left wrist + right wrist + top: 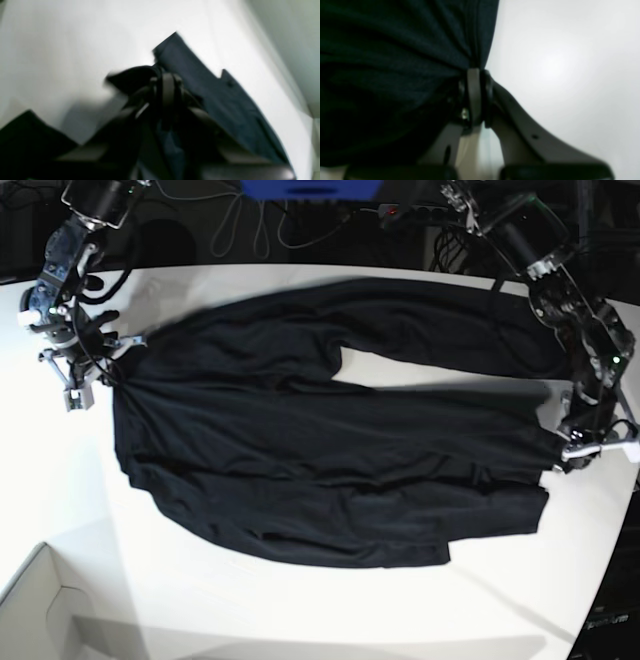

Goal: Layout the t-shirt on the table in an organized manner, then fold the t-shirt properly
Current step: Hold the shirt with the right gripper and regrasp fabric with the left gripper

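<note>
With both jaws pressed together on cloth, our right pincer [476, 75] nips a gathered edge of the t-shirt [320, 440] at the base view's left, and pleats fan out from the bite in the right wrist view. Our left pincer [168, 80] is likewise clamped on fabric at the opposite end, base view's right, w/ a bunched fold wrapped round the tips; that wrist view is blurred, so we can't say which hem or seam it has. Between the two grips the shirt runs above the middle of the counter [80, 480], held up off it, its lower parts hanging. It's spread wide but not tidy: long creases run lengthwise, one flap lies doubled over the lower part, and an upper section arcs off toward the far right w/ a wedge of bare counter showing beneath it. We judge the layout step as underway, maybe halfway: the cloth is opened out and pulled between our arms, but sleeves and hem aren't squared, wrinkles remain. No proper fold is visible yet, so flattening, straightening, then the folding itself are all left to do.
</note>
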Robot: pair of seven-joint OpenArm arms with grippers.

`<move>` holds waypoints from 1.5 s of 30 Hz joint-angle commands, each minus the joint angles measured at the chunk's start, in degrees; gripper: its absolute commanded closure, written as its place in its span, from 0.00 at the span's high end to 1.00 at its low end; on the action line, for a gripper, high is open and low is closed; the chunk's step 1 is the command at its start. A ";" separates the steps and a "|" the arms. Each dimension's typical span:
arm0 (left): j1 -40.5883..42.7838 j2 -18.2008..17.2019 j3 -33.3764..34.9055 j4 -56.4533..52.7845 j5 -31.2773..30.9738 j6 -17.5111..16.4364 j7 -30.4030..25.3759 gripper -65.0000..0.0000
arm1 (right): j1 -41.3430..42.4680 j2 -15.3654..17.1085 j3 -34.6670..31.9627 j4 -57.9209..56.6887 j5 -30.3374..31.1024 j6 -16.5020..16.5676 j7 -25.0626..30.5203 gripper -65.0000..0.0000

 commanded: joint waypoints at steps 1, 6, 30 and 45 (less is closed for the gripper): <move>-1.54 -0.48 0.15 0.71 -0.37 -0.35 -0.96 0.00 | 0.38 0.24 -0.01 0.21 -0.56 -0.11 -1.09 0.00; -8.66 -0.74 0.24 -6.59 0.07 -0.35 -0.96 0.00 | 1.44 0.41 -0.01 -1.81 -0.56 -0.11 -1.09 0.00; -24.84 -7.07 15.27 -41.93 0.07 -0.62 -14.24 0.58 | 1.26 0.15 -0.01 -4.01 -0.56 -0.11 -1.09 0.00; -18.60 -11.47 15.53 -40.44 -0.28 -0.79 -21.53 0.53 | 1.44 0.06 -0.10 -4.18 -0.56 -0.11 -1.09 0.00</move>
